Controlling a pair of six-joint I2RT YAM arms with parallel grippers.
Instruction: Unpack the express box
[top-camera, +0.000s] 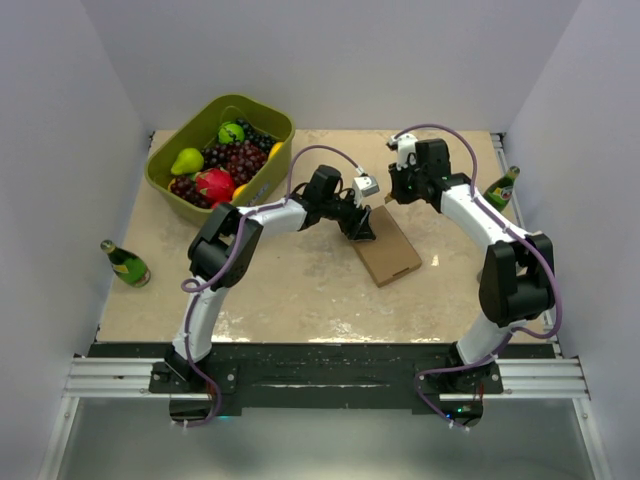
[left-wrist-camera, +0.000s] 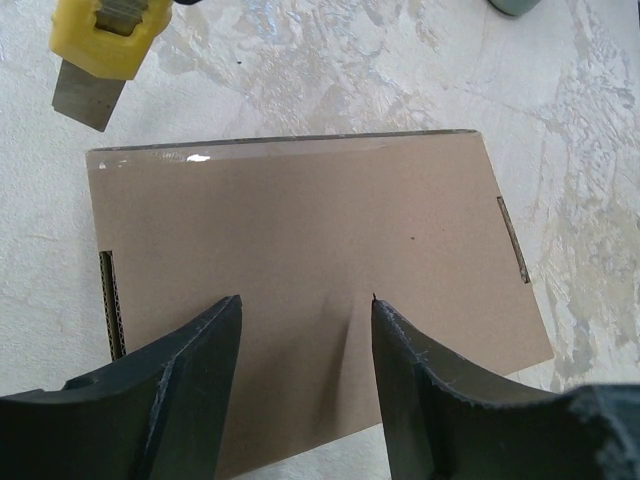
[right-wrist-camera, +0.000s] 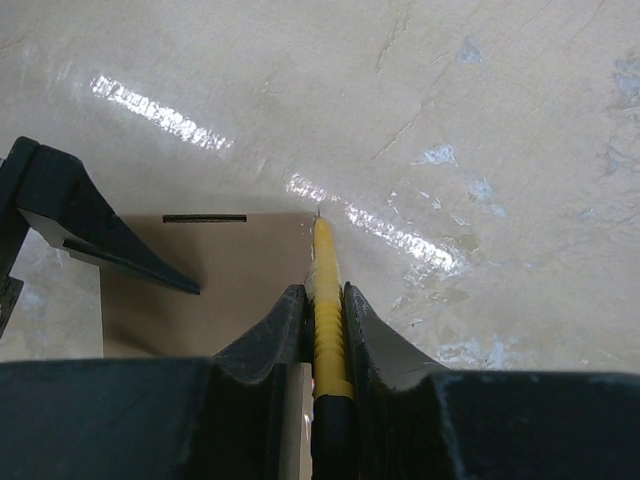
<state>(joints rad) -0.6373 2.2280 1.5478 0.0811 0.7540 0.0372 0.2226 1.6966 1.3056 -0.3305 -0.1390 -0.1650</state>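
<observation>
The express box (top-camera: 390, 250) is a flat brown cardboard mailer lying shut on the table, right of centre. My left gripper (left-wrist-camera: 305, 305) hovers open just over the far part of the box (left-wrist-camera: 300, 230), nothing between its fingers. My right gripper (right-wrist-camera: 322, 292) is shut on a yellow utility knife (right-wrist-camera: 322, 250). The knife's tip sits at the corner of the box's (right-wrist-camera: 230, 290) far edge. In the left wrist view the knife (left-wrist-camera: 100, 40) shows its grey blade just past the box's far left corner. From above, the right gripper (top-camera: 393, 195) hangs at the box's far end, close to the left gripper (top-camera: 360, 228).
An olive-green tub (top-camera: 170, 190) of fruit stands at the back left. A green bottle (top-camera: 125, 263) lies by the left wall and another bottle (top-camera: 502, 187) by the right wall. White walls close the table on three sides.
</observation>
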